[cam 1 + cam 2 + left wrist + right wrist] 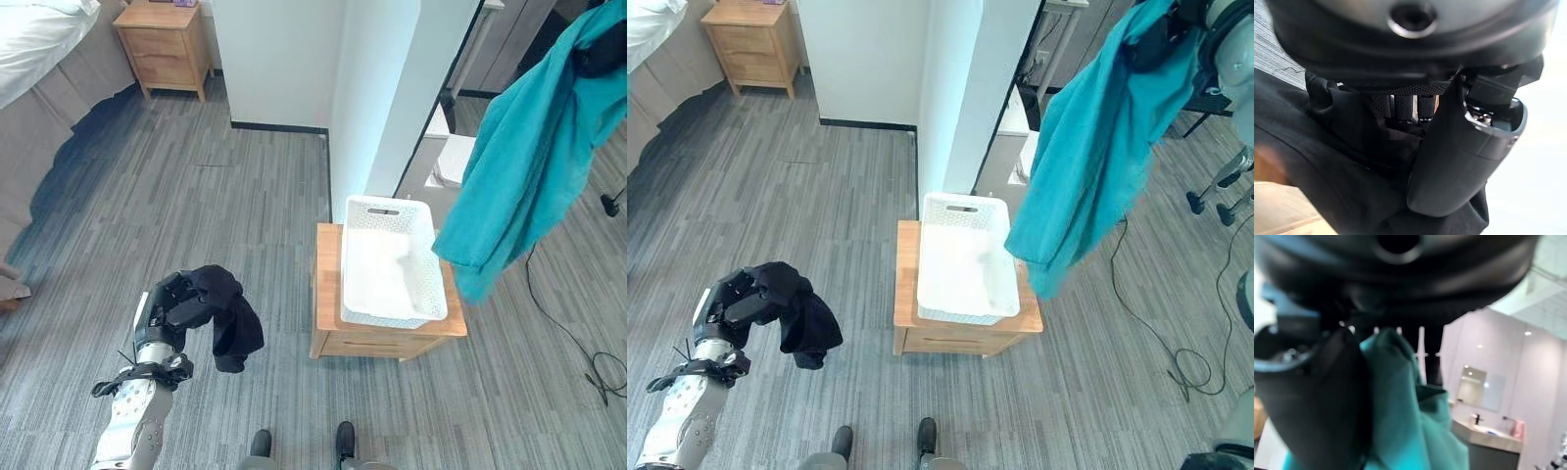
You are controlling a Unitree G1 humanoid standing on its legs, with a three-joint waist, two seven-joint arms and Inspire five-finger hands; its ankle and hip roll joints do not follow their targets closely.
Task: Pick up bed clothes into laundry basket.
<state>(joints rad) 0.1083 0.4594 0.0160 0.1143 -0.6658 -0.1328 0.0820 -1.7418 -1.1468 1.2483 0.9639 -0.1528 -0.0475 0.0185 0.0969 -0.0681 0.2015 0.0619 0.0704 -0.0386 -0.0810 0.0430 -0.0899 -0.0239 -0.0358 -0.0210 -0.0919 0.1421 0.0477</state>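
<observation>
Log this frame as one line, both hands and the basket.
left hand: shut on black garment | right hand: shut on teal garment, raised | white laundry basket: on wooden stand, empty

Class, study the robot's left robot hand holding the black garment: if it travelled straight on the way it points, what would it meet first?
Probably the wooden stand or the white basket: the left robot hand, shut on the black garment, points right, towards them. Depth is uncertain.

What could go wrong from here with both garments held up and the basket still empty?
The teal garment, held high in the right hand, hangs beside the white basket rather than over it, so released now it would likely land partly on the floor. The black garment in the left hand is left of the wooden stand and could snag its corner on the way over.
</observation>
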